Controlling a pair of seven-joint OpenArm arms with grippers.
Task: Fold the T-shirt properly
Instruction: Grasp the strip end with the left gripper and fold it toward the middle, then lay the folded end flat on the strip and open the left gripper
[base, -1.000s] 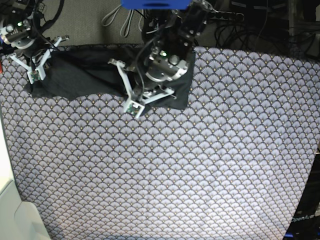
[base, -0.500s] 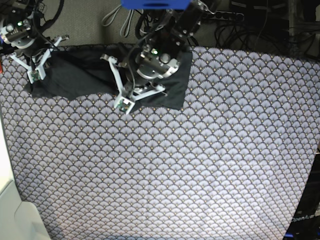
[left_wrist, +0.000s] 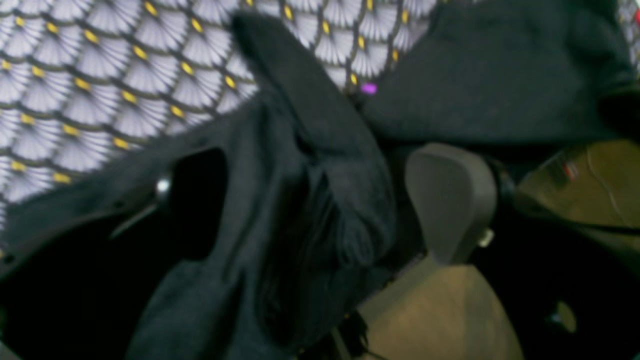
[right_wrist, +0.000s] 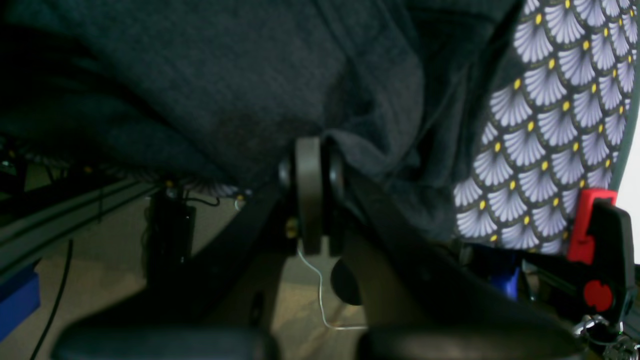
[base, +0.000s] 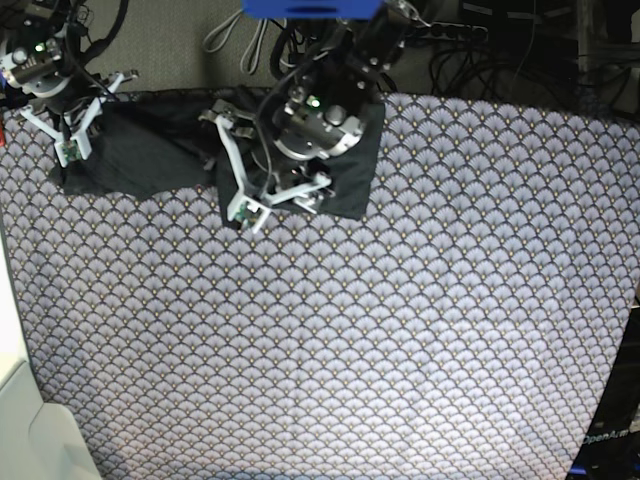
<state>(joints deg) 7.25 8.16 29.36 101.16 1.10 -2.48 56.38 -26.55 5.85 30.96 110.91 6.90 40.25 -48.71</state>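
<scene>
The T-shirt (base: 165, 150) is a dark charcoal heap along the far edge of the table, bunched between the two arms. My left gripper (base: 258, 190) hovers over its right part. In the left wrist view that gripper (left_wrist: 320, 195) is open: its grey pad (left_wrist: 450, 200) stands well apart from the other finger, and a loose ridge of T-shirt (left_wrist: 320, 210) lies between them. My right gripper (base: 70, 135) is at the shirt's left end. The right wrist view shows it (right_wrist: 312, 150) shut on a fold of the T-shirt (right_wrist: 240, 75).
A grey scallop-patterned cloth (base: 400, 330) covers the whole table. Cables (base: 240, 40) lie on the floor beyond the far edge. A white object (base: 20, 420) sits at the near left corner. A red and black clamp (right_wrist: 595, 240) stands at the table edge.
My left gripper moved left over the shirt, dragging the fabric's right part with it, then opened its jaws. The right arm has not moved.
</scene>
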